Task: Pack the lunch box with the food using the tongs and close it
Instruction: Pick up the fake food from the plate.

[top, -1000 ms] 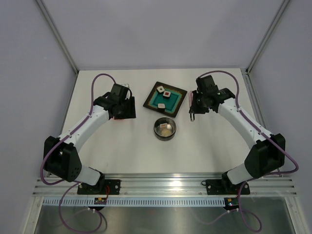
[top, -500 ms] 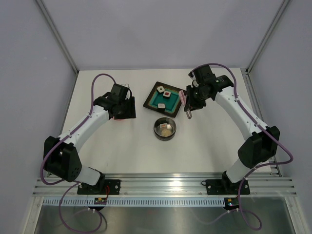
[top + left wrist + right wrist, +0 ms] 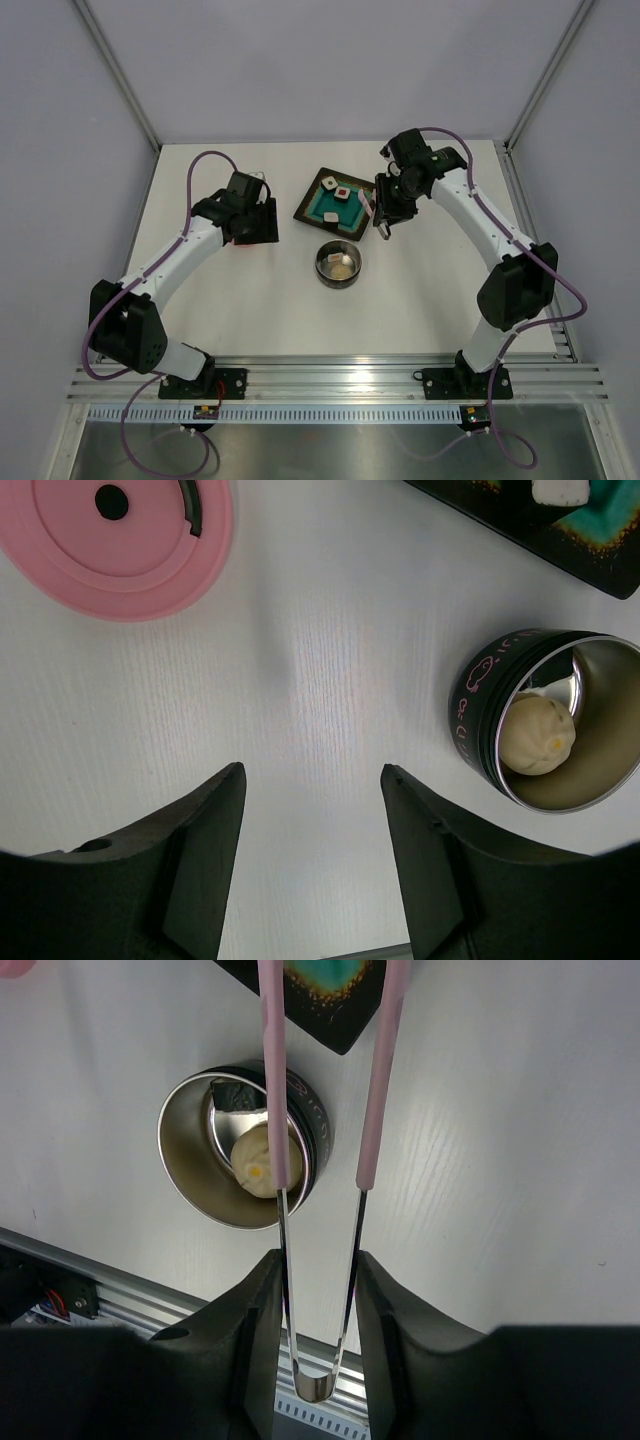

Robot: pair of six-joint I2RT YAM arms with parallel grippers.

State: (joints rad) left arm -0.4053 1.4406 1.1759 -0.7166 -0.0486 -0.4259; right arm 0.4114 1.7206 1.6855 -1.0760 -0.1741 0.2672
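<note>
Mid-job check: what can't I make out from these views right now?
Tips of the tongs: cut off by the right wrist view's top edge; too small from above.
Pink lid: cut by the left wrist view's top edge; mostly under the left gripper from above.
Food on the tray: too small from above to identify.

We see a pink lid (image 3: 115, 535), pink-and-silver tongs (image 3: 373, 1110), a steel lunch box (image 3: 478, 715) banded black with pink print, and a teal-centred dark tray (image 3: 347, 208).
</note>
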